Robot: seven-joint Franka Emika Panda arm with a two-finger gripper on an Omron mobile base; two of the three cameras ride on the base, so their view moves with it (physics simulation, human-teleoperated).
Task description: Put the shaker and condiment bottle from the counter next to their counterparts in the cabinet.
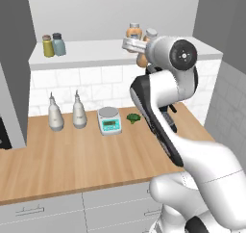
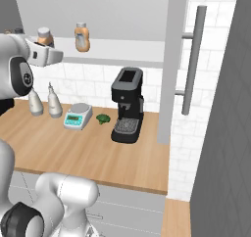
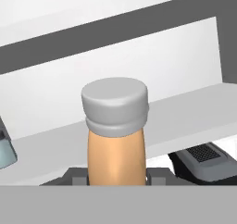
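Observation:
My gripper [image 3: 116,176] is shut on the slim orange condiment bottle [image 3: 115,149], whose pale cap stands upright above the fingers. From the left base view the held bottle [image 1: 151,34] is at the height of the white cabinet shelf [image 1: 96,51], just right of the bigger orange bottle with a silver cap [image 1: 134,32]. The gripper [image 1: 137,45] is partly hidden behind the arm. In the right base view the held bottle [image 2: 45,36] sits left of the bigger one [image 2: 82,37]. The blue-grey shaker [image 1: 59,44] stands on the shelf beside the yellow-green shaker [image 1: 47,46].
On the wooden counter [image 1: 86,160] stand two white bottles [image 1: 56,114] [image 1: 79,111], a kitchen scale [image 1: 109,120] and a piece of broccoli [image 1: 133,117]. A black coffee machine [image 2: 127,106] stands further right, near a tall grey panel [image 2: 171,64].

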